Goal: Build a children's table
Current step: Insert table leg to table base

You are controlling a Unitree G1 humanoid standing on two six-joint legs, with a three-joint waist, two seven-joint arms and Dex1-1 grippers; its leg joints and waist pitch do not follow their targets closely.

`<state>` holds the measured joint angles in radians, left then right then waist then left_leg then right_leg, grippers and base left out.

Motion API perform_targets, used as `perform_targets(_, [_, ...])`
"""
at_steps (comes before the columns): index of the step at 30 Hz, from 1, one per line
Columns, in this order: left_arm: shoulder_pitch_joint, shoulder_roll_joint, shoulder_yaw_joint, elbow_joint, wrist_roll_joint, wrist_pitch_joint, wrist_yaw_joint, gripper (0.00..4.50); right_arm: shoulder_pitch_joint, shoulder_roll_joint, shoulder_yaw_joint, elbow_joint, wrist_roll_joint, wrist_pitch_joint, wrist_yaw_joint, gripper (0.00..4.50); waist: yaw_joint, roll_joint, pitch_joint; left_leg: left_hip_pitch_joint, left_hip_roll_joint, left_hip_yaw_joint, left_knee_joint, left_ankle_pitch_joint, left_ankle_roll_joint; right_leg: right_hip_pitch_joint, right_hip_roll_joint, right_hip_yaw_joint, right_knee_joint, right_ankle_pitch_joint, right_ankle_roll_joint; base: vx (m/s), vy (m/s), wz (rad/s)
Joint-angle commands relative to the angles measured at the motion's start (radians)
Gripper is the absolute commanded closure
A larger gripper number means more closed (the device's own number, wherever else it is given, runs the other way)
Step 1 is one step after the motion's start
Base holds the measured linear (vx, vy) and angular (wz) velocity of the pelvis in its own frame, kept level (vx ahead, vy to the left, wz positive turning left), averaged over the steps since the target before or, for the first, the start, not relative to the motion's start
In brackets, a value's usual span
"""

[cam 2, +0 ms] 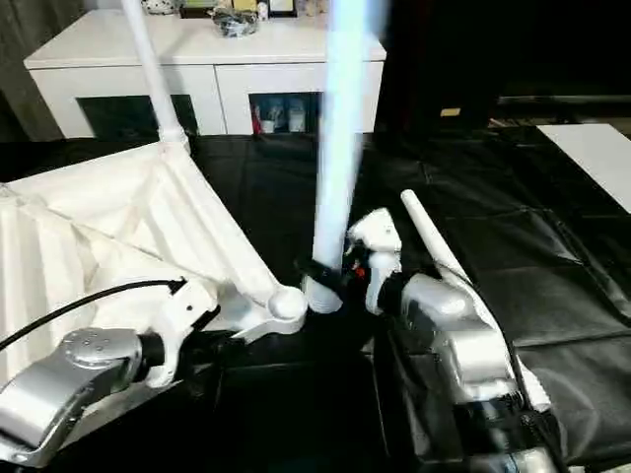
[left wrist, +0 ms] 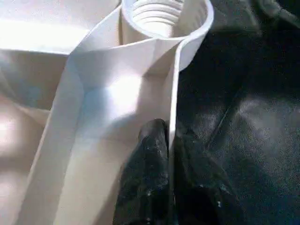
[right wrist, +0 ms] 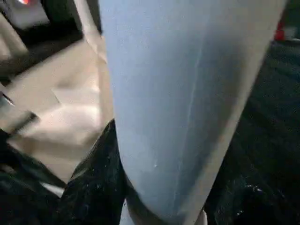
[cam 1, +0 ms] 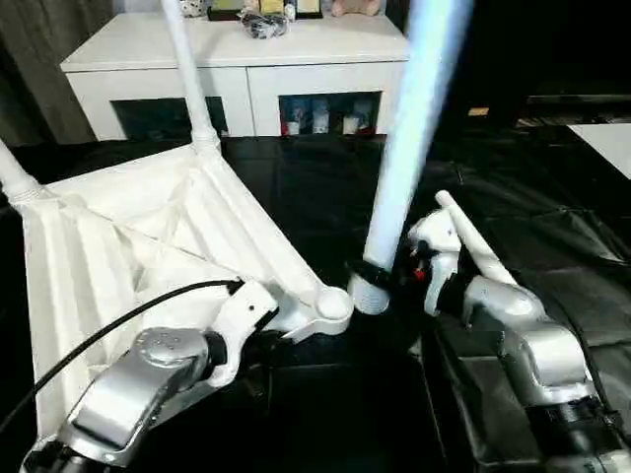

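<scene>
Black sheeting carries our upturned tabletop (cam 1: 148,246), left claw (left wrist: 171,154) pinched on its rim; right claw (cam 1: 380,276) clamps a leg (cam 1: 409,128) beside the empty socket (cam 1: 333,304); tilted, it may cross-thread.

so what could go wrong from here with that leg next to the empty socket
1. The leg in the right pincer has its base beside the corner socket, not over it; pushing down now could jam it against the rim.
2. It leans, so it may go in crooked against the socket's ridged inside.
3. The left pincer pinches only a thin wall of the tabletop, which could slip.
</scene>
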<state>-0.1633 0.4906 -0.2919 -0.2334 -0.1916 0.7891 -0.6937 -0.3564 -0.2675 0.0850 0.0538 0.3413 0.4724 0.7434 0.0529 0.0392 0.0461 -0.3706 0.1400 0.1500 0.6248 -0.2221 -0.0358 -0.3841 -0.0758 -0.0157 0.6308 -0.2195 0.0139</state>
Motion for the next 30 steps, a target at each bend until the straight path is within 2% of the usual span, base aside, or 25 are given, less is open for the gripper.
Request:
perform_targets(1, [0.006, -0.010, -0.028, 0.024, 0.002, -0.020, -0.006, 4.50, -0.024, 0.011, -0.005, 0.016, 0.025, 0.016, 0.009, 2.66, 0.005, -0.003, -0.052, 0.006, 0.068, -0.023, -0.094, -0.148, 0.035, 0.037, -0.062, 0.032, -0.070, -0.059, -0.264, 0.000, 0.000, 0.00])
perform_targets(2, [-0.001, -0.008, -0.051, 0.034, 0.017, -0.040, -0.012, 4.50, -0.033, 0.020, -0.004, 0.037, 0.022, 0.017, 0.013, 2.66, 0.006, -0.006, -0.053, 0.006, 0.069, -0.023, -0.094, -0.135, 0.038, 0.037, -0.061, 0.032, -0.069, -0.046, -0.267, 0.000, 0.000, 0.00])
perform_targets(4, [-0.004, -0.009, -0.059, 0.038, 0.020, -0.048, -0.016, 4.50, -0.040, 0.027, -0.003, 0.047, 0.020, 0.017, 0.015, 2.66, 0.008, -0.005, -0.051, 0.007, 0.068, -0.020, -0.094, -0.135, 0.037, 0.036, -0.061, 0.032, -0.070, -0.054, -0.268, 0.000, 0.000, 0.00])
perform_targets(6, [-0.009, -0.012, -0.068, 0.046, 0.025, -0.058, -0.021, 4.50, -0.056, 0.039, 0.002, 0.059, 0.023, 0.023, 0.017, 2.66, 0.009, -0.006, -0.050, 0.009, 0.069, -0.019, -0.095, -0.150, 0.033, 0.034, -0.061, 0.032, -0.072, -0.081, -0.264, 0.000, 0.000, 0.00])
perform_targets(8, [-0.014, -0.006, -0.080, 0.058, 0.035, -0.071, -0.030, 4.50, -0.076, 0.050, 0.012, 0.065, 0.035, 0.037, 0.020, 2.66, 0.009, -0.011, -0.048, 0.010, 0.068, -0.017, -0.097, -0.166, 0.028, 0.032, -0.062, 0.034, -0.076, -0.120, -0.257, 0.000, 0.000, 0.00])
perform_targets(10, [-0.016, -0.001, -0.085, 0.062, 0.040, -0.076, -0.035, 4.50, -0.084, 0.052, 0.022, 0.081, 0.029, 0.031, 0.026, 2.66, 0.013, -0.008, -0.048, 0.014, 0.070, -0.017, -0.098, -0.177, 0.017, 0.028, -0.062, 0.034, -0.076, -0.144, -0.248, 0.000, 0.000, 0.00])
perform_targets(13, [-0.015, 0.009, -0.091, 0.060, 0.042, -0.079, -0.045, 4.50, -0.094, 0.057, 0.028, 0.107, 0.025, 0.027, 0.035, 2.66, 0.012, -0.014, -0.048, 0.009, 0.070, -0.017, -0.101, -0.169, 0.011, 0.030, -0.062, 0.034, -0.075, -0.131, -0.241, 0.000, 0.000, 0.00])
perform_targets(15, [-0.014, 0.010, -0.090, 0.060, 0.043, -0.080, -0.046, 4.50, -0.098, 0.058, 0.029, 0.114, 0.027, 0.029, 0.040, 2.66, 0.012, -0.012, -0.049, 0.008, 0.069, -0.017, -0.100, -0.158, 0.012, 0.031, -0.064, 0.034, -0.074, -0.125, -0.243, 0.000, 0.000, 0.00])
perform_targets(16, [-0.012, 0.011, -0.087, 0.063, 0.043, -0.085, -0.047, 4.50, -0.101, 0.054, 0.035, 0.118, 0.026, 0.039, 0.056, 2.66, 0.012, -0.018, -0.049, 0.007, 0.069, -0.016, -0.100, -0.154, 0.016, 0.032, -0.064, 0.034, -0.074, -0.125, -0.242, 0.000, 0.000, 0.00])
perform_targets(22, [-0.009, 0.014, -0.077, 0.059, 0.036, -0.087, -0.050, 4.50, -0.101, 0.041, 0.042, 0.142, 0.019, 0.048, 0.068, 2.66, 0.012, -0.015, -0.047, 0.007, 0.070, -0.016, -0.101, -0.162, 0.019, 0.030, -0.065, 0.035, -0.077, -0.155, -0.237, 0.000, 0.000, 0.00])
perform_targets(24, [-0.009, 0.018, -0.073, 0.055, 0.033, -0.087, -0.054, 4.50, -0.106, 0.047, 0.037, 0.181, 0.013, 0.031, 0.062, 2.66, 0.011, -0.011, -0.047, 0.008, 0.070, -0.017, -0.102, -0.173, 0.013, 0.028, -0.065, 0.034, -0.077, -0.167, -0.238, 0.000, 0.000, 0.00])
perform_targets(27, [-0.007, 0.021, -0.070, 0.054, 0.033, -0.090, -0.056, 4.50, -0.099, 0.061, 0.027, 0.212, 0.017, 0.021, 0.060, 2.66, 0.010, -0.014, -0.046, 0.007, 0.070, -0.017, -0.103, -0.190, 0.007, 0.028, -0.065, 0.035, -0.079, -0.180, -0.238, 0.000, 0.000, 0.00])
perform_targets(30, [-0.006, 0.024, -0.066, 0.052, 0.031, -0.089, -0.058, 4.50, -0.080, 0.074, 0.017, 0.253, 0.013, -0.004, 0.052, 2.66, 0.010, -0.011, -0.046, 0.008, 0.071, -0.018, -0.105, -0.196, 0.003, 0.027, -0.064, 0.035, -0.079, -0.170, -0.240, 0.000, 0.000, 0.00])
